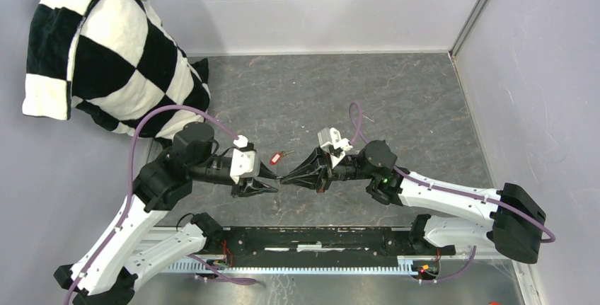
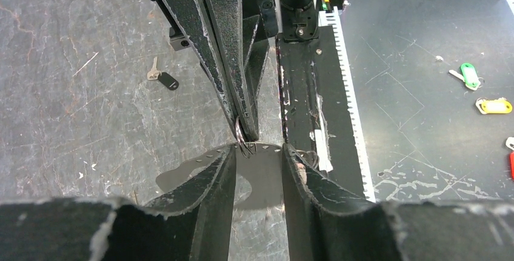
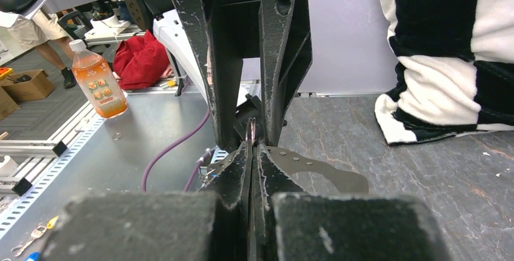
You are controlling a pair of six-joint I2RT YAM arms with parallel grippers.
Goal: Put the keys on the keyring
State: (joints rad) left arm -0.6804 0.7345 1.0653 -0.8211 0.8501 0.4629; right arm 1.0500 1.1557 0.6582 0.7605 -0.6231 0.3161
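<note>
Left wrist view: nearest the lens, the left gripper [image 2: 256,149] stands released, its two fingers apart with nothing between them. Just past its tips the keyring [image 2: 240,143], seen here as a flat grey metal plate with small wire loops, hangs clear of the table [image 2: 73,122], pinched at the tips of the clenched right gripper [image 2: 247,132], which faces the left one nose to nose. Farther off, the black key [image 2: 163,79] lies flat on the table, well apart from both grippers. In the top view the red key [image 1: 278,156] lies just beyond the meeting tips. No key appears to be on the ring, and the step in hand is judged to be passing the ring from the right gripper to the left. The next move probably calls for the left gripper to close on the ring where it is, and the right gripper to open and let it go. The grippers meet close to the rail [image 1: 318,238] at the near edge; open table lies beyond, bounded by the cushion [image 1: 106,57] at far left and the walls.
</note>
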